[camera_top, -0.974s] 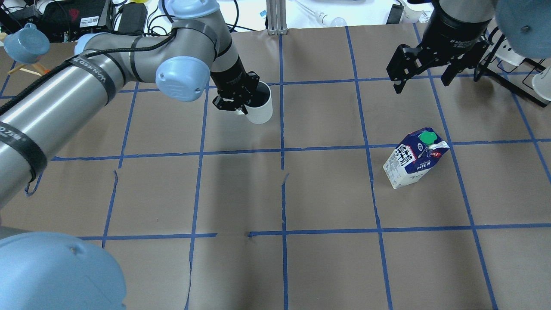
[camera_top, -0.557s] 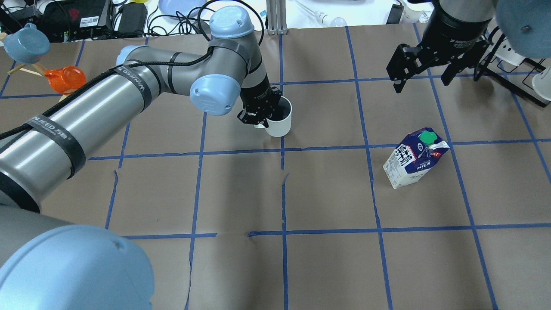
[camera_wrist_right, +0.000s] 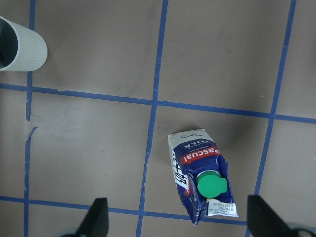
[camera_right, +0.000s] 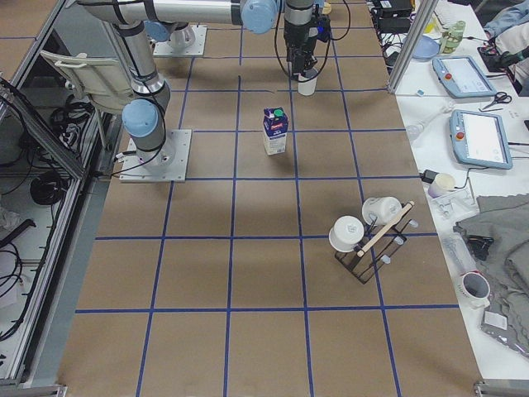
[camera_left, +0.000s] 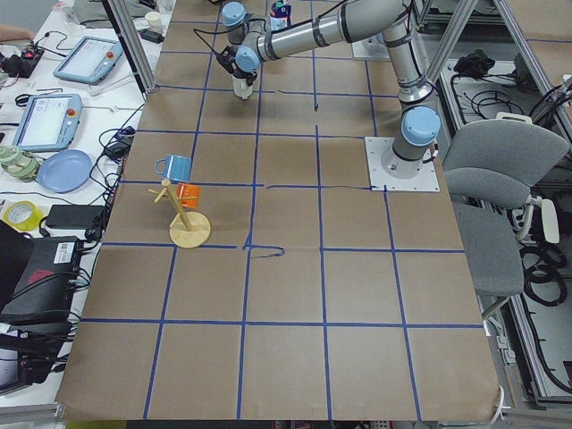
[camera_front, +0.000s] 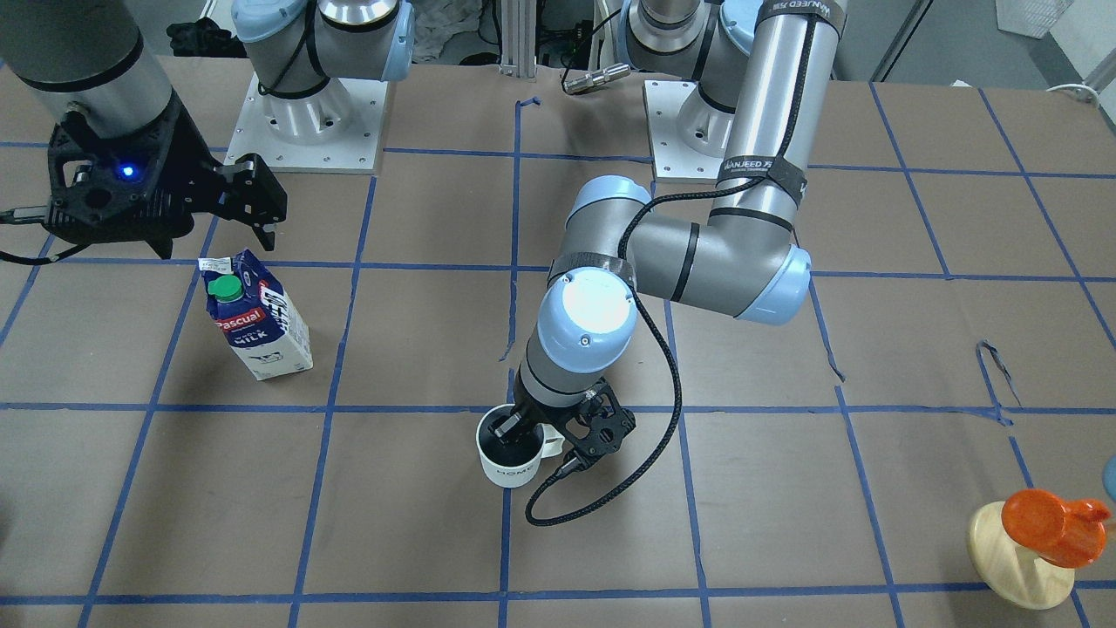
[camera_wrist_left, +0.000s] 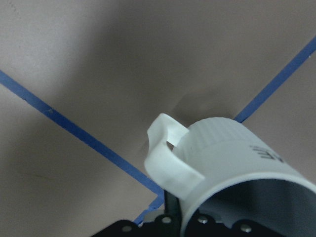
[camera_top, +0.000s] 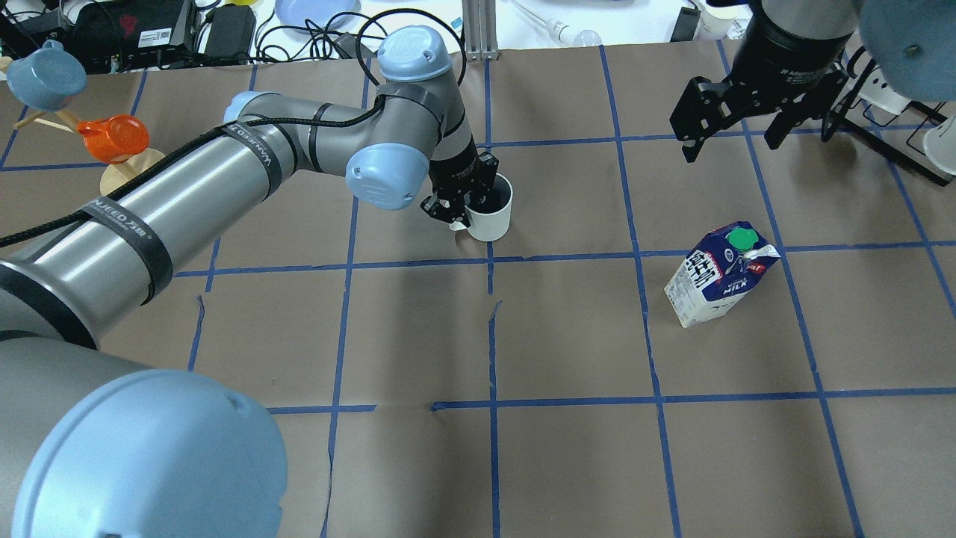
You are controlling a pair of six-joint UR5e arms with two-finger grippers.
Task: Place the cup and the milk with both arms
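Note:
The white cup [camera_top: 491, 217] with "HOME" lettering [camera_front: 508, 464] is upright near the table's centre line. My left gripper [camera_top: 469, 203] is starting to open on its rim beside the handle, one finger inside the cup. The left wrist view shows the cup's handle and wall [camera_wrist_left: 232, 153] close above the brown paper. I cannot tell whether the cup touches the table. The milk [camera_top: 721, 273] stands upright and free on the right [camera_front: 257, 318]. My right gripper [camera_top: 736, 131] is open and empty, hovering beyond the milk. Its wrist view looks down on the milk [camera_wrist_right: 202, 177].
A wooden mug tree [camera_top: 123, 161] with an orange cup [camera_front: 1042, 515] and a blue one stands at the far left. A black rack [camera_right: 372, 240] with white cups stands at the far right. Cables and devices line the table's far edge.
My left arm has carried the cup to the right and down, towards the centre line. The right arm and the milk have not moved.

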